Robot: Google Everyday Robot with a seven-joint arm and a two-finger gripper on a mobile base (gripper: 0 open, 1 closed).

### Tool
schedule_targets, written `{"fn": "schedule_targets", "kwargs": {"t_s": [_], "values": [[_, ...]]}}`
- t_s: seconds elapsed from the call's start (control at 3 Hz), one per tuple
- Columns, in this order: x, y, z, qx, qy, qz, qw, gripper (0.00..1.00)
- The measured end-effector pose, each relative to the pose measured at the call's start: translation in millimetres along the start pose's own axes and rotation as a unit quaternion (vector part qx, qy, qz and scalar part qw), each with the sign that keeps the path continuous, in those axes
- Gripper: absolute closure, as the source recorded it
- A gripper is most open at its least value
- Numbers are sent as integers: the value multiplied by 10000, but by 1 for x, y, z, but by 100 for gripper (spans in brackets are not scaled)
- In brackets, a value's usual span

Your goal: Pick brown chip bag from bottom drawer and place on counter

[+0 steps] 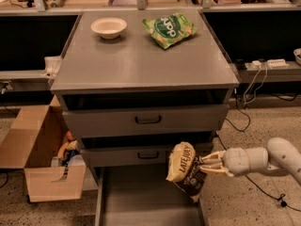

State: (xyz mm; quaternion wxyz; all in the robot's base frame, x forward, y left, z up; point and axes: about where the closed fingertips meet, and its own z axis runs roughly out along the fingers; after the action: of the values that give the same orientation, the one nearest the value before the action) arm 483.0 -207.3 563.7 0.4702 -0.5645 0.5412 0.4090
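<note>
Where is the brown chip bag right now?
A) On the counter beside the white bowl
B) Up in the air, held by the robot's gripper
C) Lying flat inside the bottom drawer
B: the gripper, at the lower right, is shut on the brown chip bag and holds it above the open bottom drawer, below the counter.

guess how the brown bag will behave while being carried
Probably light: the gripper, over the bottom drawer's right edge, holds the bag up by one edge alone. Likely floppy, since its lower end hangs below the grip. It may swing or slip.
</note>
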Motion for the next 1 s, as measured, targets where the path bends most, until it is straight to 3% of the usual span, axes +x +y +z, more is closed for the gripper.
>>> {"fn": "schedule_targets", "kwargs": {"t_s": [0.33,0.67,1.0], "values": [[-25,-3,3,-10,124,-255,9996,100],[-104,-2,6,25,382,-953,9947,100],[-206,-3,8,-44,567,-1732,9832,100]]}}
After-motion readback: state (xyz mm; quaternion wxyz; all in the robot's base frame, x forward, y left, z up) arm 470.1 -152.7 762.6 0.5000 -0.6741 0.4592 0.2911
